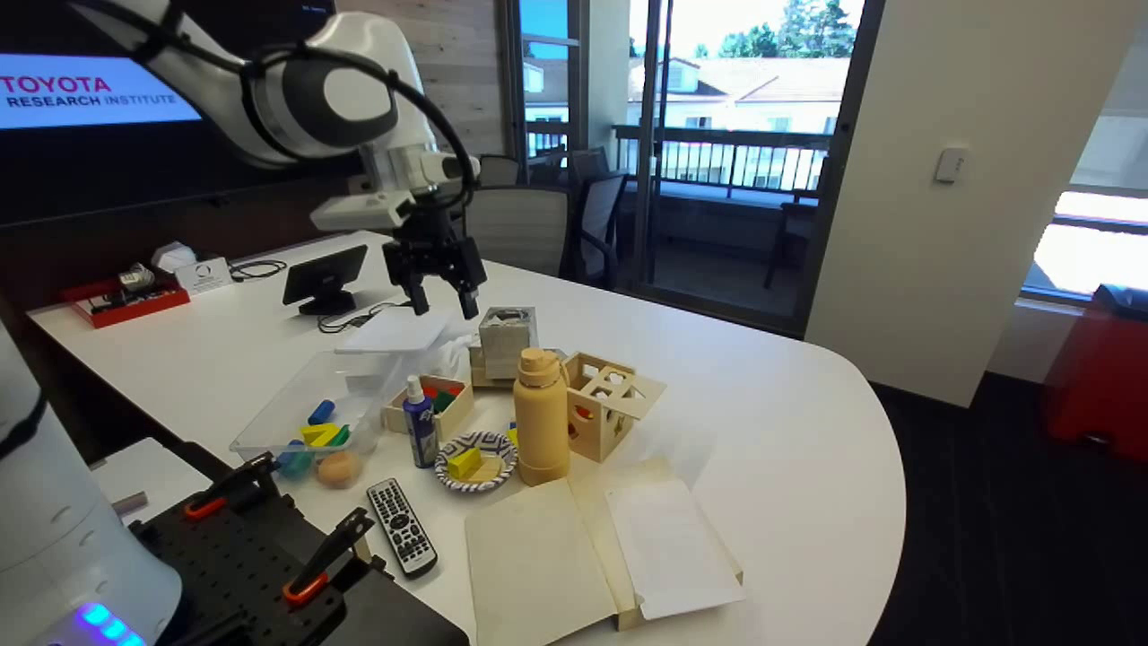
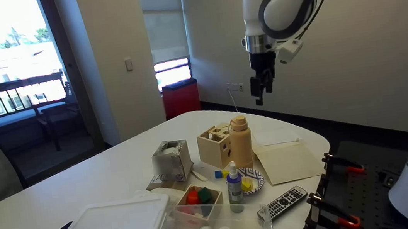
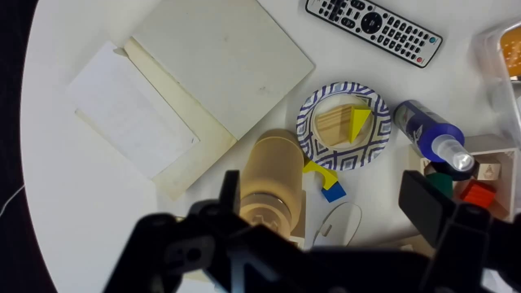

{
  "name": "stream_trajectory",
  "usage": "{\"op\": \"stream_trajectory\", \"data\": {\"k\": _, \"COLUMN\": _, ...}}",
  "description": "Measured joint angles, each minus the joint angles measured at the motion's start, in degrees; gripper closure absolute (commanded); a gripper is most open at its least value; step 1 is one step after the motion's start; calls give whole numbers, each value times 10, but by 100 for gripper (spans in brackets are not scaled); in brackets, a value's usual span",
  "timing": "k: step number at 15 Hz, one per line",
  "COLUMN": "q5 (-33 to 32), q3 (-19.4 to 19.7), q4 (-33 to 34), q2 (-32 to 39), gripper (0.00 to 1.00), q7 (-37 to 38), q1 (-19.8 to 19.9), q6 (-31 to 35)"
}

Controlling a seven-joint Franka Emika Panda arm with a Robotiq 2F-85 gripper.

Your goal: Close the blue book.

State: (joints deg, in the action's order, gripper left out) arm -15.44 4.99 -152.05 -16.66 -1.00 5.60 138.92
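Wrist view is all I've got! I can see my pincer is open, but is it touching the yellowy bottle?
Observer: No. Both exterior views show the pincer up in the air, with a gap between it and the bottle.
Operator: What's beside the bottle, where my pincer blocks the picture?
Observer: A wooden box with shaped holes cut in it.
Operator: My picture chops the book off at the top. What's past there?
Observer: In an exterior view, the book's cut-off end looks close to a black board full of little holes.
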Motion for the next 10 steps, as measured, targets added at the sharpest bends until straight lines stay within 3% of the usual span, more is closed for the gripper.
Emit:
{"op": "stream_trajectory", "data": {"k": 4, "q5": -127, "q3": -17, "q4": -40, "q2": 115, "gripper": 0, "q7": 157, "q1": 44, "q6": 150}}
{"op": "stream_trajectory", "data": {"k": 8, "q5": -309, "q3": 10, "q4": -23, "q2": 220, "gripper": 0, "q7": 350, "q1": 66, "q6": 174}}
{"op": "stream_trajectory", "data": {"k": 10, "q5": -361, "q3": 23, "q4": -9, "q2": 276, "gripper": 0, "q7": 420, "q1": 66, "q6": 174}}
